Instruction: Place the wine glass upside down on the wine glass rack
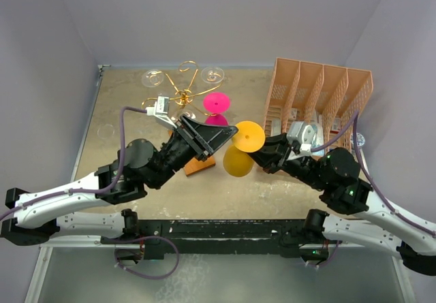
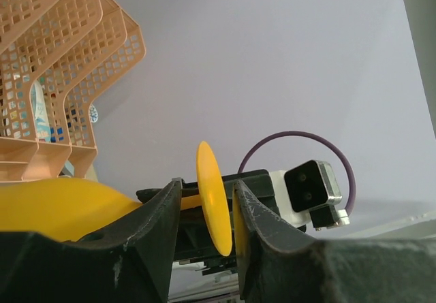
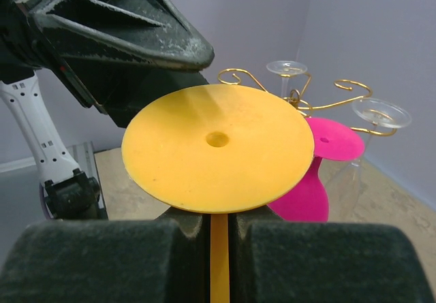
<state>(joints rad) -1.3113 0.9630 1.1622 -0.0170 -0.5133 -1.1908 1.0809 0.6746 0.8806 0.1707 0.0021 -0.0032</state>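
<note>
The yellow wine glass (image 1: pixel 238 158) hangs in the air over the table's middle, its stem roughly upright and its round foot (image 1: pixel 248 136) facing up. My right gripper (image 1: pixel 264 154) is shut on its stem (image 3: pixel 219 262), just below the foot (image 3: pixel 218 146). My left gripper (image 1: pixel 228 136) is open, with its jaws on either side of the foot's edge (image 2: pixel 214 197); I cannot tell if they touch it. The gold wire rack (image 1: pixel 182 95) stands at the back left, and also shows in the right wrist view (image 3: pixel 300 99). Its wooden base (image 1: pixel 199 165) shows under the left arm.
A pink glass (image 1: pixel 216 103) hangs upside down on the rack, close behind the yellow one (image 3: pixel 320 160). Clear glasses (image 1: pixel 153 79) (image 1: pixel 213 75) hang on other arms. The salmon-pink slotted organizer (image 1: pixel 320 99) stands at the back right. Grey walls close the sides and back.
</note>
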